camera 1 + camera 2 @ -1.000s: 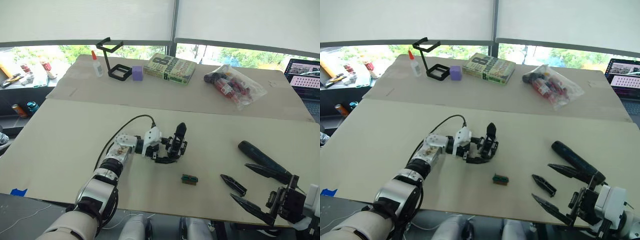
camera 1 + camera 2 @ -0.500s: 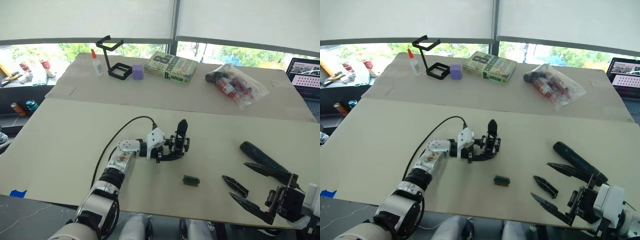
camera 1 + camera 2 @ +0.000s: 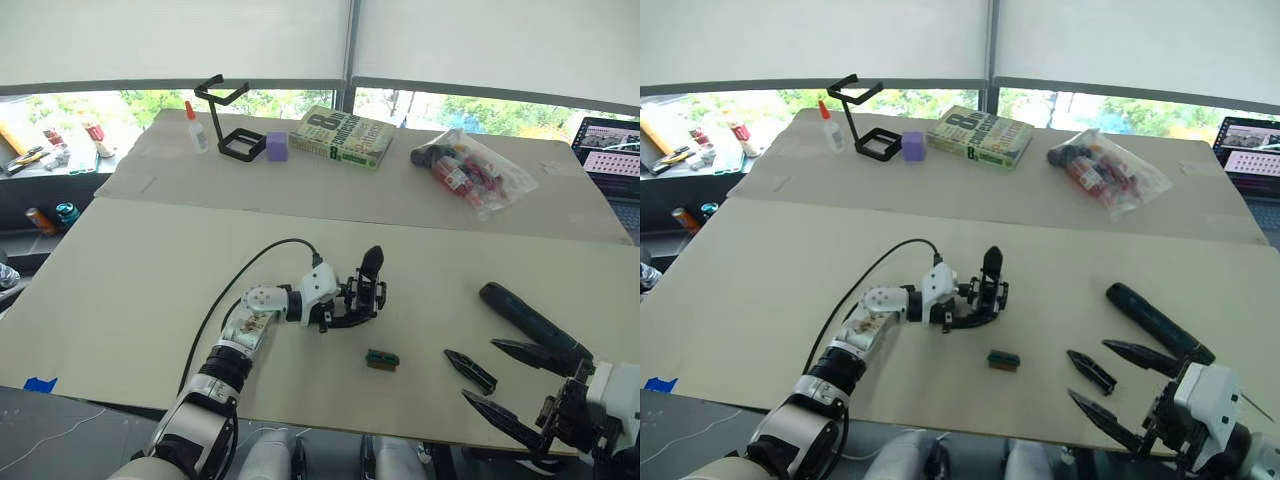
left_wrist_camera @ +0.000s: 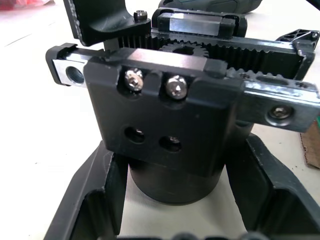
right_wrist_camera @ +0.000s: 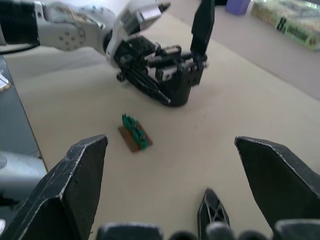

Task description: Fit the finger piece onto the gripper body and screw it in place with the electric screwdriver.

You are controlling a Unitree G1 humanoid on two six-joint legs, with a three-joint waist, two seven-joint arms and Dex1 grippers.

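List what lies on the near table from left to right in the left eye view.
left claw → gripper body → small green-and-brown block → finger piece → electric screwdriver

Head stereo pair overlooking table (image 3: 120, 260), wrist cameras close, low

I work in a lab or maker's workshop. My wide beige bench (image 3: 130, 280) stands under a row of windows with white roller blinds (image 3: 170, 40). On either side of my black wire-frame stand (image 3: 228, 120) lie a small glue bottle with a red cap (image 3: 196, 128) and a thick paperback book (image 3: 341, 136). Farther along from the stand sits a clear plastic bag of markers (image 3: 470, 170) and an open laptop (image 3: 610, 150).
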